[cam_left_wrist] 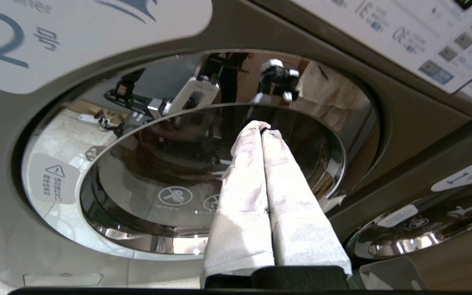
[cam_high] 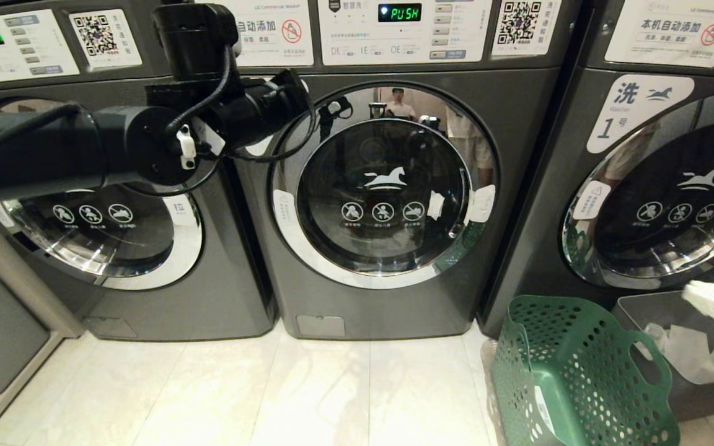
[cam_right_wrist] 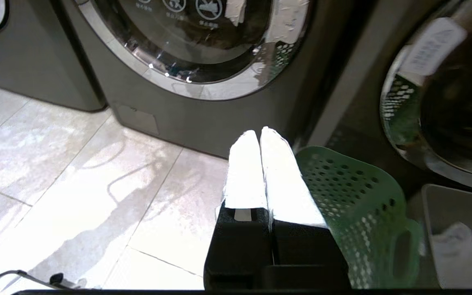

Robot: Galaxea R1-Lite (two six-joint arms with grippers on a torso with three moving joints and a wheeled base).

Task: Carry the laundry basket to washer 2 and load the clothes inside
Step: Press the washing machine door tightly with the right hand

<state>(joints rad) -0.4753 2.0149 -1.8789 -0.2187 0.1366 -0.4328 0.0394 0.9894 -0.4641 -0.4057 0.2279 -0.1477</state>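
Right wrist view: the right gripper [cam_right_wrist: 260,135], its white-wrapped fingers pressed together and empty, hovers just beside the dark green perforated plastic laundry basket [cam_right_wrist: 355,205] on the floor; likely light and stiff, best gripped at its oval handle cut-out [cam_right_wrist: 402,254].

Green "PUSH" display [cam_high: 399,12] on washer 2 [cam_high: 382,297], blue "2" label [cam_left_wrist: 76,37], "1" label [cam_high: 633,111] on neighbouring washer [cam_high: 580,204]

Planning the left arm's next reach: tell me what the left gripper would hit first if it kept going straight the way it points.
Most likely the round glass door of washer 2. The left gripper, shut and empty, aims at the closed door's upper part; how far off it is cannot be judged.
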